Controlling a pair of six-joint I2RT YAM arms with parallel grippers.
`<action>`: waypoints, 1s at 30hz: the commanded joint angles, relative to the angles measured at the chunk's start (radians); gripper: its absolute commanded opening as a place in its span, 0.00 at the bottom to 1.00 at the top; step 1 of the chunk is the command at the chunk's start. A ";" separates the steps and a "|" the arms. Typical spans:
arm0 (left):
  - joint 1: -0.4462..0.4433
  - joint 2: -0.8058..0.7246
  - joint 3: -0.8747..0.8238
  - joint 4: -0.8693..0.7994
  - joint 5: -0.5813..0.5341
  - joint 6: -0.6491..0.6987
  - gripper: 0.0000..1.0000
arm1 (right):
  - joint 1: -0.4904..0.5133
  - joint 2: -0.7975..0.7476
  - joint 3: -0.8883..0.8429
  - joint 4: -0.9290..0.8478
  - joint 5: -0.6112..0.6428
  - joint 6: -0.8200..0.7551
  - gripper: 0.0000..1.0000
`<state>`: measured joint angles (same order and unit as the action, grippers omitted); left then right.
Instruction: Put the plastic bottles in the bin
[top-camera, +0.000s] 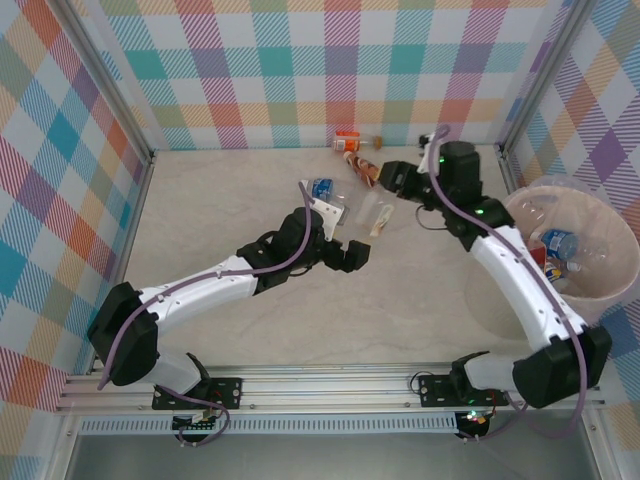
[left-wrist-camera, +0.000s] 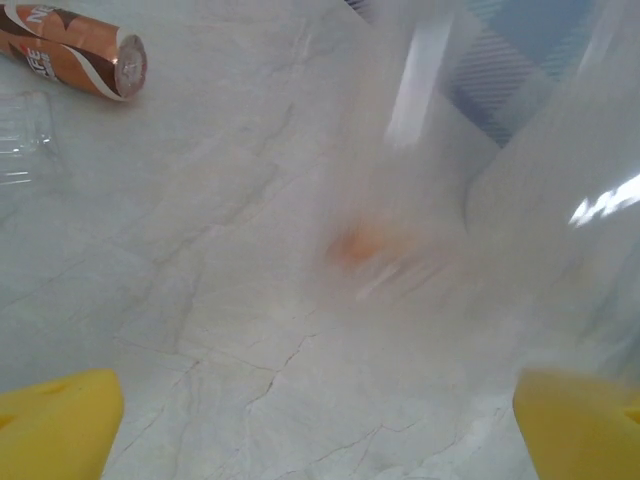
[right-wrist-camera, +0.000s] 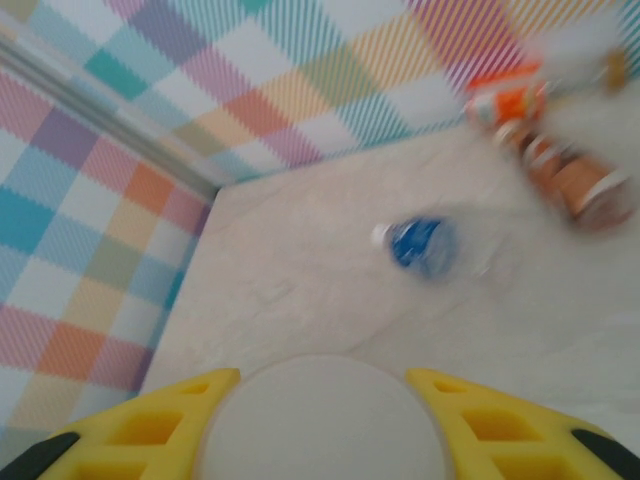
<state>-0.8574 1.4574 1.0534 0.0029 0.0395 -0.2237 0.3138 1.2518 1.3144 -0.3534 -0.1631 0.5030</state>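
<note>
My right end effector (right-wrist-camera: 322, 385) was pressed in on a pale bottle (right-wrist-camera: 325, 435). The bottle's rounded, whitish end sat between my yellow fingers (right-wrist-camera: 150, 430), which touched it on both sides. It seemed to be lifted clear of the table (right-wrist-camera: 300, 290). My left end effector (left-wrist-camera: 315, 395) was spread wide and pinched nothing. A blurred clear shape (left-wrist-camera: 420, 220) with an orange smudge lay ahead of it, too smeared for me to name.

Beyond my right fingers a blue-labelled bottle (right-wrist-camera: 420, 245) lay on its side in the open. A brown bottle (right-wrist-camera: 580, 190) and an orange-labelled bottle (right-wrist-camera: 505, 100) lay near the checked wall (right-wrist-camera: 300, 80). The bin (top-camera: 570, 182) stood at the right edge of the table beside my right arm, well apart from those three. A few bottles (top-camera: 560, 243) were already inside it.

I judged all of these to be empty, very light and thin-walled. They would dent under a hard squeeze, and their smooth sides could slip or squirt out of my grip. The best hold seemed to be across the body near the stiffer shoulder or base, with gentle pressure. The wide bin would forgive a loose drop.
</note>
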 joint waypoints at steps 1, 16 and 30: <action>-0.008 -0.058 -0.015 0.037 -0.031 -0.011 1.00 | -0.105 -0.124 0.101 -0.128 0.122 -0.153 0.27; -0.007 0.011 0.028 -0.002 -0.071 -0.016 1.00 | -0.484 -0.008 0.707 -0.761 0.220 -0.440 0.27; -0.007 0.100 0.084 -0.006 -0.044 -0.074 1.00 | -0.516 -0.001 0.502 -0.869 0.569 -0.623 0.29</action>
<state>-0.8574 1.5471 1.0916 -0.0010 -0.0162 -0.2771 -0.1970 1.2720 1.8320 -1.1866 0.3347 -0.0494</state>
